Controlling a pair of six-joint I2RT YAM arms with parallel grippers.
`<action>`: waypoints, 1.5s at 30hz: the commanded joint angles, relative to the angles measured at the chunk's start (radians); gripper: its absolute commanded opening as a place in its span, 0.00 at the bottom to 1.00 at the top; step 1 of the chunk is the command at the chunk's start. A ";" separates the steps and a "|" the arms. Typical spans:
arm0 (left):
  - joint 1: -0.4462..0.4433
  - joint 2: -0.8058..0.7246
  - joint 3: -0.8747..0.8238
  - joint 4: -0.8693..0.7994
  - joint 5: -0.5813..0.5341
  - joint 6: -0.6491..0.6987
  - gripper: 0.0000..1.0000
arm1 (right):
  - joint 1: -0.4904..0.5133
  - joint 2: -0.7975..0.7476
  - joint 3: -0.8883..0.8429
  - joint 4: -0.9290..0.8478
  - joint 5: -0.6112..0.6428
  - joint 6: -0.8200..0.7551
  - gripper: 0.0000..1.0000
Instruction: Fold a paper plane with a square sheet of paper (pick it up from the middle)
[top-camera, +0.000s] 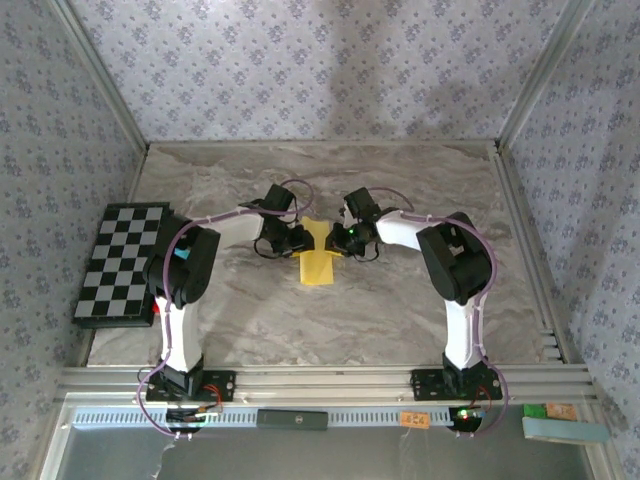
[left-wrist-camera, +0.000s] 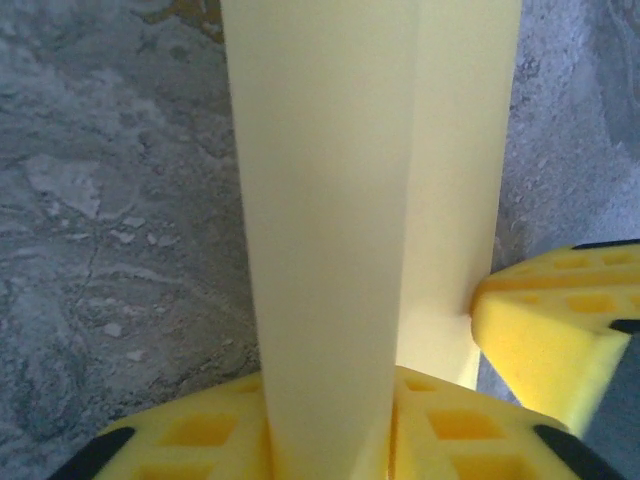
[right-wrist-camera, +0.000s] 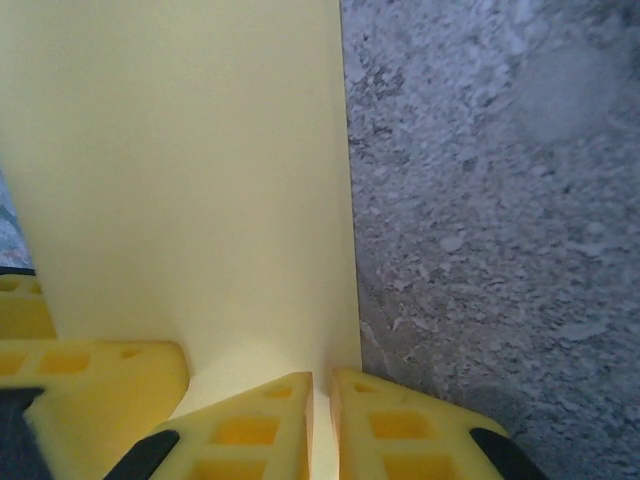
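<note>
Well right of the checkered board (top-camera: 122, 262), the square sheet of paper (top-camera: 318, 262) stood part-folded and narrow, the left gripper (top-camera: 300, 240) opening around it and the right gripper (top-camera: 338, 240) nearly closed on it, the dart seemingly unfinished.

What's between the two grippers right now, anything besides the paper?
In the top view the folded yellow paper spans the gap between the left gripper and right gripper; nothing else lies there.
</note>
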 joint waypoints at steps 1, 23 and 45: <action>0.007 -0.058 0.018 -0.090 -0.110 0.000 0.43 | 0.008 0.035 0.019 -0.116 0.074 -0.017 0.15; -0.064 0.027 0.060 -0.194 -0.249 -0.053 0.44 | 0.001 -0.032 0.036 -0.064 -0.003 0.043 0.20; -0.050 0.074 0.061 -0.191 -0.208 0.014 0.37 | -0.111 -0.221 -0.112 -0.024 0.089 0.029 0.36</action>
